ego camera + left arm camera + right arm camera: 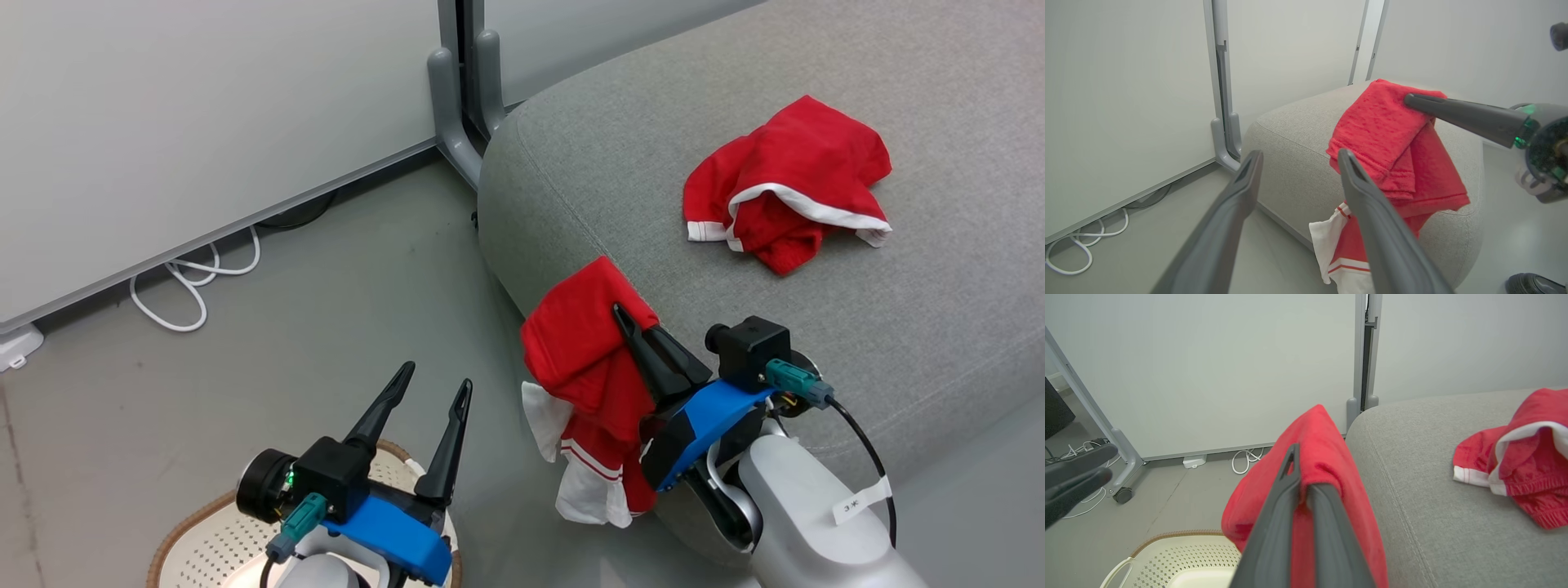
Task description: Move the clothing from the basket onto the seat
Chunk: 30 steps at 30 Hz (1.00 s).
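Now lift the red white-trimmed garment (584, 343), pinched by your right gripper (620, 314), toward one o'clock onto the grey fabric seat (735, 351); left gripper (437, 376) gapes empty.

Bright, soft, even light in all 3 views; shadows are faint. The 2 wrist views bow at the edges, and the left gripper's fingers (1224, 220) look slightly blurred, perhaps from closeness.

Red, white-trimmed clothing (571, 343); grey seat (939, 327); cream perforated basket (211, 552), brown rim.
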{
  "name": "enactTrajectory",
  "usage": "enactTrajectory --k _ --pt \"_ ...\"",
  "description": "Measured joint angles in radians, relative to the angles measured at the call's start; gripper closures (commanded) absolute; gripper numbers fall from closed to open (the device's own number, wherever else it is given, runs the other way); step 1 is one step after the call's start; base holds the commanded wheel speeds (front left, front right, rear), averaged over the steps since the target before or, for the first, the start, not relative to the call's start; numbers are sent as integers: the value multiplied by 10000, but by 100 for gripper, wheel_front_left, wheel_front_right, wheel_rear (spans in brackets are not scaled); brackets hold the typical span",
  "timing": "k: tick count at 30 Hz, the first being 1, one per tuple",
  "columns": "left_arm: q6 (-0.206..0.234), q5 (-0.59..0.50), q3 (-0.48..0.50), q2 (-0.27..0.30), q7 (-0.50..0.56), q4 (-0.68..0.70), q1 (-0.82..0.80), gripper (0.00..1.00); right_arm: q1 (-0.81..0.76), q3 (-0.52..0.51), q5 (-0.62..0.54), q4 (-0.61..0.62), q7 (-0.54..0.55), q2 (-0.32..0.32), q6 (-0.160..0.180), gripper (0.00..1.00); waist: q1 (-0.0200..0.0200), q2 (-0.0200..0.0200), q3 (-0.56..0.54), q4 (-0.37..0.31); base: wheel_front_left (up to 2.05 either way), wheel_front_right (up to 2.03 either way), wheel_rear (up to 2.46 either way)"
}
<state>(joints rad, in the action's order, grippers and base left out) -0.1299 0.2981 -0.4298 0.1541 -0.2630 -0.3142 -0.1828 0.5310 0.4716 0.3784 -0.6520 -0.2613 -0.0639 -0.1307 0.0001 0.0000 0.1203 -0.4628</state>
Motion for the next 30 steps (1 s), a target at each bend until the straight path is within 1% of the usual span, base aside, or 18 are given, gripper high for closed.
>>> enactTrajectory --k 6,9,13,18,23,27,30 --pt "0 27 -27 -15 0 -12 11 0 149 -159 -67 -33 0 -184 0 100 0 0 -62 137 0 0 0" --pt "0 27 -23 -15 0 6 14 0 591 -359 -67 -178 0 -451 0 100 0 0 -28 165 0 0 0" --pt "0 -10 -6 35 0 123 9 0 1561 -738 -75 -309 96 -890 0 100 0 0 133 156 0 0 0" --pt "0 -98 19 230 0 341 -44 0 3031 -1212 -127 -184 529 -1536 0 100 0 0 518 117 0 0 0" --pt "0 -121 2 520 0 617 -236 0 4606 -2082 -169 67 1106 -2403 0 100 0 0 1014 134 0 0 0" --pt "0 -157 -17 811 2 917 -433 0 5610 -2474 -105 330 1593 -3041 -2 100 0 0 1506 177 0 0 0" --pt "2 -201 -8 1057 0 1183 -668 0 6188 -3112 -50 472 1722 -3708 0 100 0 0 1947 247 0 0 0"
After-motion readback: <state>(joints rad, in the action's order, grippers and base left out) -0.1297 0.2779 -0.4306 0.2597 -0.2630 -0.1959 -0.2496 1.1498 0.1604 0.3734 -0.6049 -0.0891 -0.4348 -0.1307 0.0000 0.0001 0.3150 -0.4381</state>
